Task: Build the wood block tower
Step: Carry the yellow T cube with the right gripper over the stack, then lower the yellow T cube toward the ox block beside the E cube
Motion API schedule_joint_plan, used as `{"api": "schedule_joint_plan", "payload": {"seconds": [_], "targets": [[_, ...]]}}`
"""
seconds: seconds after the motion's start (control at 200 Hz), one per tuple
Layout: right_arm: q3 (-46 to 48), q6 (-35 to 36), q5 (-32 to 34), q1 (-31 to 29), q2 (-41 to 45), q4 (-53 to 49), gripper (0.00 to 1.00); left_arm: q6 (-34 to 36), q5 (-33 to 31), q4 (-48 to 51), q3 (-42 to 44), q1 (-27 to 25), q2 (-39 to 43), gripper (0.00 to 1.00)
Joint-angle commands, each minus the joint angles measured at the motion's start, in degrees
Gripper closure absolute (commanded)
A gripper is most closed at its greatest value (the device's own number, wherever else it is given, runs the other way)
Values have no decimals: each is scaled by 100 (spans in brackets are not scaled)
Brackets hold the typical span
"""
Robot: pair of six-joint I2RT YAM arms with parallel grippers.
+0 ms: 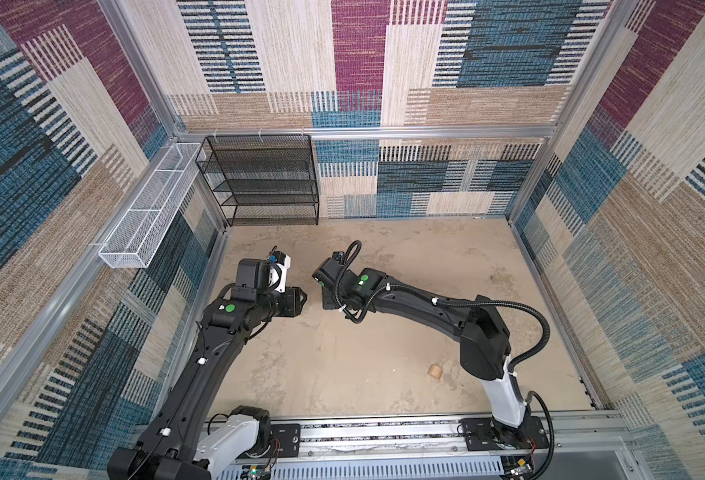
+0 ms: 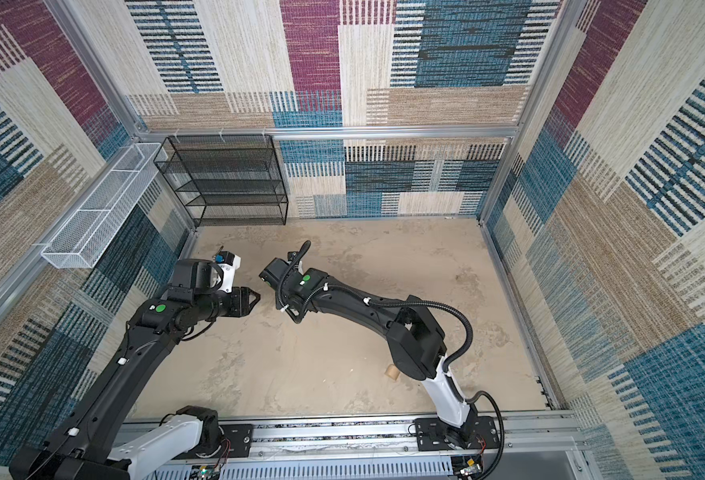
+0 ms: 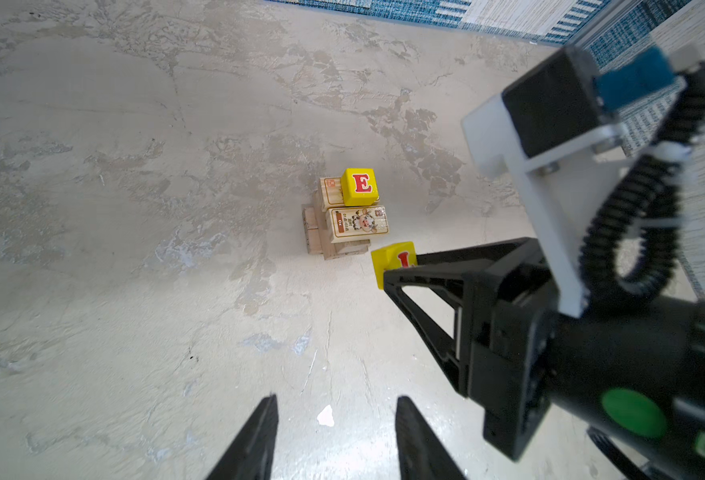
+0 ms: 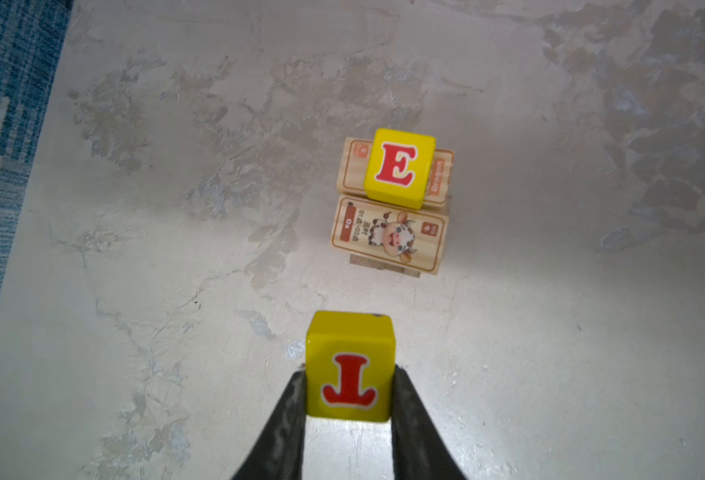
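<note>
Your right fingers [image 4: 288, 415] clamp the T block [image 4: 350, 370] near the tower [image 3: 321, 237], likely bound for the bare ox block [image 4: 390, 235] beside the E block [image 4: 398, 166]; left fingers [image 3: 255, 440] stand apart, empty.

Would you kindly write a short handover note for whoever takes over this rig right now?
The left gripper is open and empty, above the table.
The right gripper is shut on the yellow T block, held short of the tower.
Done: tan layers stacked, the Ox block on top, the yellow E block on its neighbour.
Left: set the T block, likely on the Ox block; then fetch the rounded tan piece, loose near the right arm's base.
</note>
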State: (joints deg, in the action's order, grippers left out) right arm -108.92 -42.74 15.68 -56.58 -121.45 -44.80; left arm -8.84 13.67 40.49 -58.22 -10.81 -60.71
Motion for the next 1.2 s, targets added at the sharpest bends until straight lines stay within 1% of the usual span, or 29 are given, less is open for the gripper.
{"api": "schedule_joint_plan", "payload": {"seconds": [0.0,0.08,0.316,0.446,0.731,1.192], "targets": [[-354,-144,179,24,-232,-444,100,82,-9,-68,21,-18,45,50],[-506,-177,189,50,-346,-461,100,89,-59,-49,21,-33,83,50],[-814,-286,-105,203,-576,-459,100,102,-181,10,12,-36,134,50],[-1025,-340,-128,254,-717,-652,100,102,-200,21,3,-44,134,50],[-1791,-375,-203,317,-1214,-1252,100,106,-198,12,2,-44,116,50],[-1825,-381,-224,367,-1271,-1286,100,111,-199,16,-20,-41,103,50]]}}
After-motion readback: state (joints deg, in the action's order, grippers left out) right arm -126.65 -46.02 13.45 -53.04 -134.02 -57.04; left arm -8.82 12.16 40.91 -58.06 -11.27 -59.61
